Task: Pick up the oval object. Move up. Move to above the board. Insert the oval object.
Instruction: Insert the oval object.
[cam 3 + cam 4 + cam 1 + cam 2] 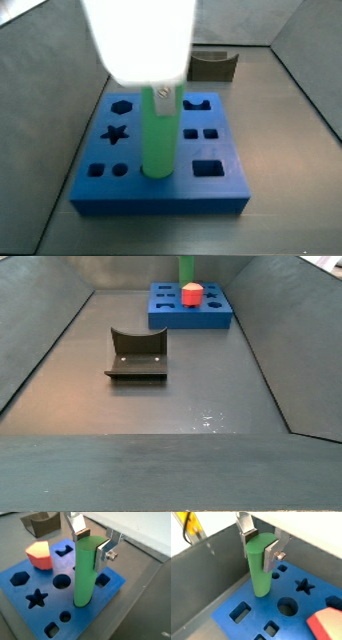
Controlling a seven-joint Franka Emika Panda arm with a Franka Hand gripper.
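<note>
The oval object (84, 572), a long bright green rod, stands upright with my gripper (93, 544) shut on its top end; silver fingers (246, 542) press it from both sides in both wrist views. Its lower end reaches the top face of the board (20, 592), a thick blue block with star, hexagon, round and square holes. Whether that end sits inside a hole I cannot tell. In a side view the oval object (158, 140) rises from the board (214, 195) under my glaring white gripper (163, 95). Far off, the oval object (189, 268) stands on the board (214, 318).
A red piece with a cream top (40, 555) stands on the board, a little apart from the rod, also seen as the red piece (193, 296). The dark fixture (136, 356) stands on the floor away from the board. Grey bin walls (40, 346) enclose the floor.
</note>
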